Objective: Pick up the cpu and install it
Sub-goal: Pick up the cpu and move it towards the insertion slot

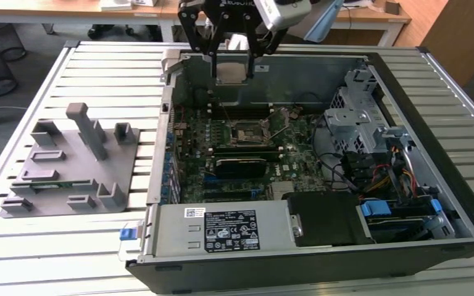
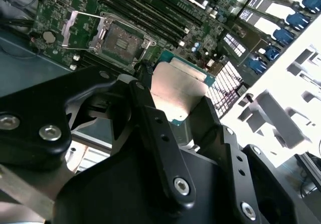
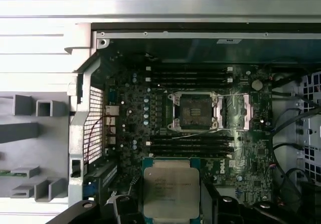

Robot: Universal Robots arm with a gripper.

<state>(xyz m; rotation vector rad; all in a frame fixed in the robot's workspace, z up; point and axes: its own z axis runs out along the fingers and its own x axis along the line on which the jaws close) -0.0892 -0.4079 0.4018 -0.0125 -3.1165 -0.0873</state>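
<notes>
Grips the cpu (image 3: 171, 186) by two opposite edges between the black fingers (image 3: 213, 210) of the gripper (image 3: 171, 206), jaws drawn in to the chip's width and closed on it, silver lid turned toward the lens in both wrist views. Carries it level, green rim showing past the lid in the second wrist view, nothing else touching it. Hangs, in the exterior view, over the far wall of the open computer case (image 1: 402, 65), apparently well above the motherboard (image 1: 299, 151) and not down at it. Leaves the CPU socket (image 3: 194, 112) empty and uncovered, its metal load plate (image 3: 235, 111) swung open to one side. Puts one bank of memory slots (image 3: 190, 146) between held chip and socket in the first wrist view; in the exterior view, places the socket (image 1: 248, 132) toward the near side from the gripper (image 1: 234, 65) and lower, deep in the case. Being near square, offers no long axis to speak of; looks to have its edges parallel to the socket frame, so probably needs little turning. Off to the exterior view's left, apart from the case, shows a grey fixture tray (image 1: 72, 166) on the slatted table (image 1: 56, 246), with a green memory stick (image 1: 49, 184) lying in it.
</notes>
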